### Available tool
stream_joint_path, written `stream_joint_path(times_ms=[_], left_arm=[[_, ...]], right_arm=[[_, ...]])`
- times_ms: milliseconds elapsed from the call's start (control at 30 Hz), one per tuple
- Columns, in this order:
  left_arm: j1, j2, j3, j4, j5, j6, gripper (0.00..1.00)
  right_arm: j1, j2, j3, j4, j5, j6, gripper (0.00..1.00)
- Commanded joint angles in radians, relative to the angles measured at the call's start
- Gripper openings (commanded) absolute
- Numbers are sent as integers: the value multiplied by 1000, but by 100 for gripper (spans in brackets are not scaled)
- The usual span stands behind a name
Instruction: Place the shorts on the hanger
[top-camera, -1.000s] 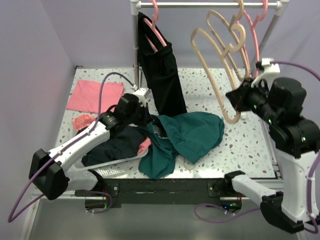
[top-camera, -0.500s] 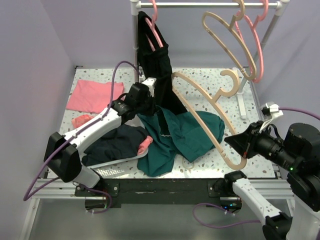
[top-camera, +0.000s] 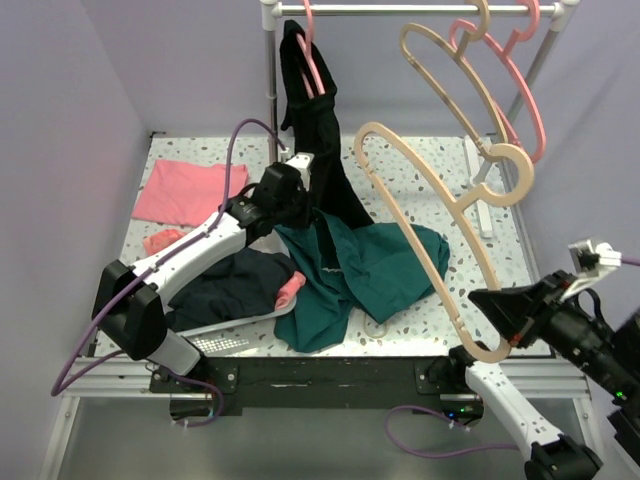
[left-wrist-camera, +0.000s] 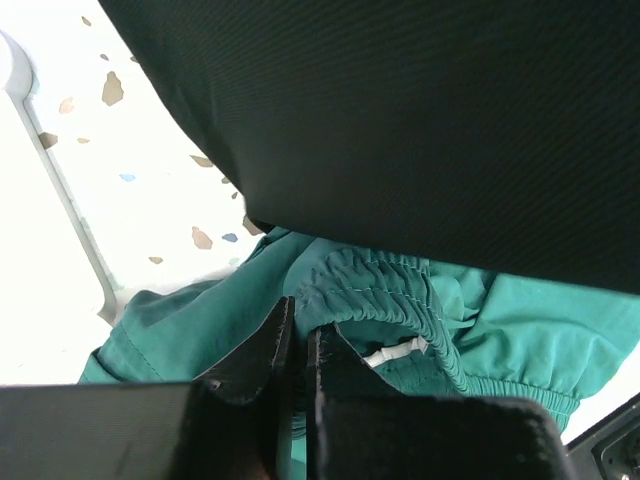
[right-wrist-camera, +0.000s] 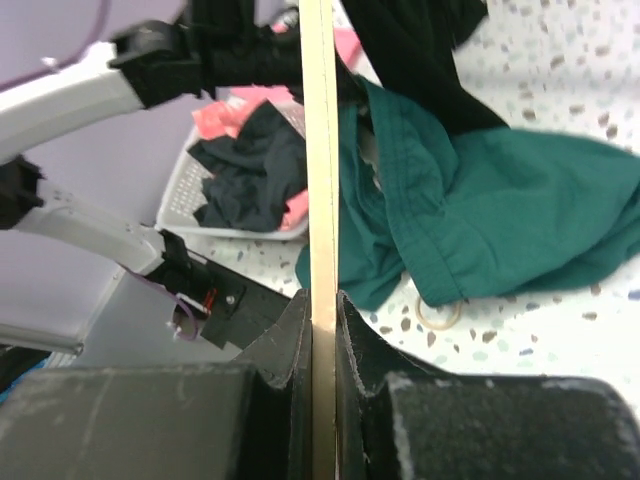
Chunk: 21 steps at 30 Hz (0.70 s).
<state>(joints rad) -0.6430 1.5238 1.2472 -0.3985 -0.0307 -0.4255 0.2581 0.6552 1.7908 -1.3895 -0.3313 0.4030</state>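
Lilac walls are closing in a speckled tabletop (top-camera: 515, 250), with a garment rail (top-camera: 400, 8) running across the back and a long black garment (top-camera: 320, 140) hanging from it.

I am keeping my left tool (left-wrist-camera: 298, 335) clenched on a fold of the shorts (top-camera: 385, 262) right by the elastic waistband. It is raised beside the hem of the black garment, so that edge of the shorts is lifting while the rest is lying crumpled on the tabletop. I judge this grip is meant to hold the waist up where a hanger arm can slide in.

My right tool (right-wrist-camera: 320, 305) is grasping the tan hanger (right-wrist-camera: 318, 150) at the end of 1 shoulder, fingers tight on either side of the thin bar. The hanger is tilting in the air above the shorts, hook pointing to the right. It is not touching them, as far as I can tell.

Against 1 second ago, the hanger is no longer up by the rail: I am carrying it down and toward the near right corner. Against half a second ago, it is sitting further right, and my right arm is pulling back with it. My left tool, which was already holding the shorts up 1 second ago, is now staying up at the waistband.
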Motion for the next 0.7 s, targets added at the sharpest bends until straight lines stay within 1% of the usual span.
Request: stream_joint_path(times_ms=[0,67,100,167,400,500,667], left_arm=[[0,-43,-2,10,-20,19,0],[2,-59,-3,-2,-35,25,0],[6,-63,-3,-14,-46,28,0],[25,-68,0,-32,-70,34,0],[54,-113,-12,-59,-100,54,0],[60,-108,-3,-63,-101,60,0],[59,-80,34,-71,-92,65,0]], right_arm=[[-2,-6,6,-54,-99,-4,0],[-8,-9,-42,-36,-167,-23,0],[-14,-8,-77,-28,-229,-41,0],[-43,-3,-96,-39,-268,-76,0],[-43,6,-203,-36,-235,-85,0],[-45,0,-284,-26,-250,-86,0],[-45,-12,-344,-17,-235,-85,0]])
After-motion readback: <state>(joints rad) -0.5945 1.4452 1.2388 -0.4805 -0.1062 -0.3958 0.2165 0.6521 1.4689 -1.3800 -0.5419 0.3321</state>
